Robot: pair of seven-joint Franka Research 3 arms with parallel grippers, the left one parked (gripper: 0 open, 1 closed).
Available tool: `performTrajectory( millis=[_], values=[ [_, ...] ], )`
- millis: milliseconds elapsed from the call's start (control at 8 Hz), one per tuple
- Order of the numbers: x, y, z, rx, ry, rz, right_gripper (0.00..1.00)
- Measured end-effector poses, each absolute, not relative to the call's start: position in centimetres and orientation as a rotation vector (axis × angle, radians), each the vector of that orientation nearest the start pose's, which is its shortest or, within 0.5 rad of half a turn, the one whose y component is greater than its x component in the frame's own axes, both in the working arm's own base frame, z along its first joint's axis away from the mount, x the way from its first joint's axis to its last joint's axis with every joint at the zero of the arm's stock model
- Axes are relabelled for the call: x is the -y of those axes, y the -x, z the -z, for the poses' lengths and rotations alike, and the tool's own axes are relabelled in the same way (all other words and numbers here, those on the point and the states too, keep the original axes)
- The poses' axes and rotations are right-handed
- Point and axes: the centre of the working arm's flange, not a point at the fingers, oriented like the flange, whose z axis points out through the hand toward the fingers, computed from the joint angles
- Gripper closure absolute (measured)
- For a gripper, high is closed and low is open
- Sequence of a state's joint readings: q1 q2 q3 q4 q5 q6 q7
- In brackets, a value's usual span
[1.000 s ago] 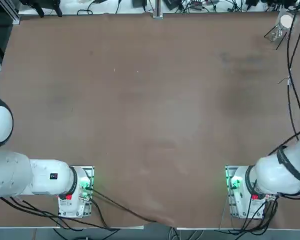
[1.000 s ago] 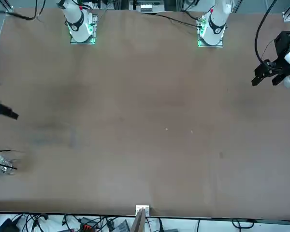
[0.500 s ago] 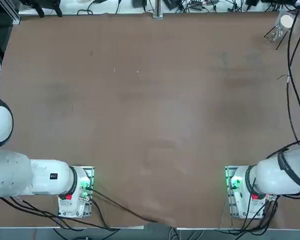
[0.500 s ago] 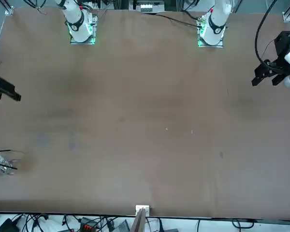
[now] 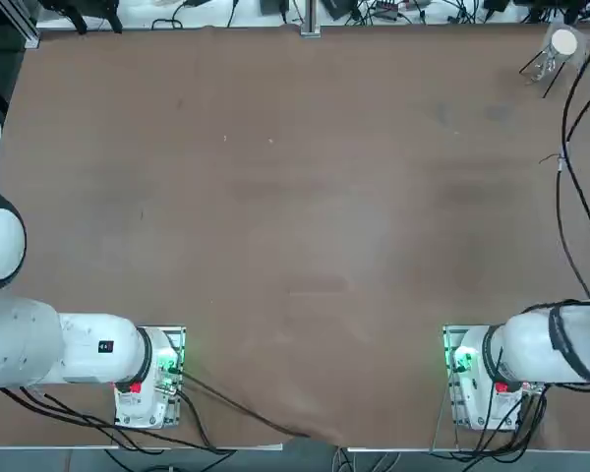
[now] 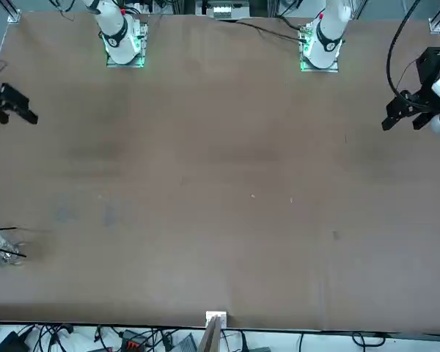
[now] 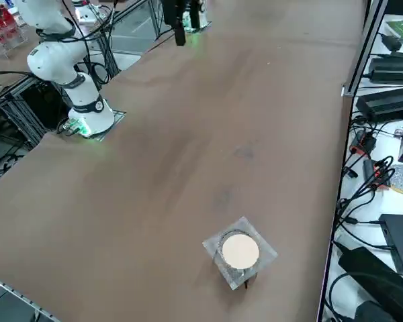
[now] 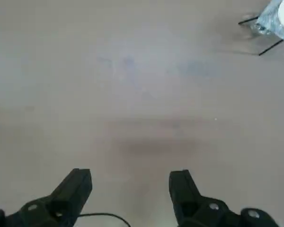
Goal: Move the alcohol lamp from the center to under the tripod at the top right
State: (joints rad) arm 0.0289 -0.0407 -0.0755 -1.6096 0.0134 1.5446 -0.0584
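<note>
Tripod [image 5: 560,44] at the bench's [image 5: 305,197] far right corner, white disc on top. Alcohol lamp [image 5: 543,67] glinting beneath it, between the thin dark legs. Right gripper [image 8: 130,189] raised over bare bench, well apart from the tripod [image 8: 279,21], jaws wide and holding nothing.

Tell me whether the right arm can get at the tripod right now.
Probably yes: only bare table lies between the open right gripper and the tripod, and nothing stands in the way.
</note>
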Motion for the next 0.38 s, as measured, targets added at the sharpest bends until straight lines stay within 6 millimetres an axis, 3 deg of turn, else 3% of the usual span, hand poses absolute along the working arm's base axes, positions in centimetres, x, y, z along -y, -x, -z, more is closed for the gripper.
performTrajectory(
  millis=[250,375],
  values=[
    [0.6,-51.7,-62.6,0.077,3.133,-0.048,0.00],
    [0.7,-51.3,-62.9,0.073,3.134,-0.043,0.00]
  ],
)
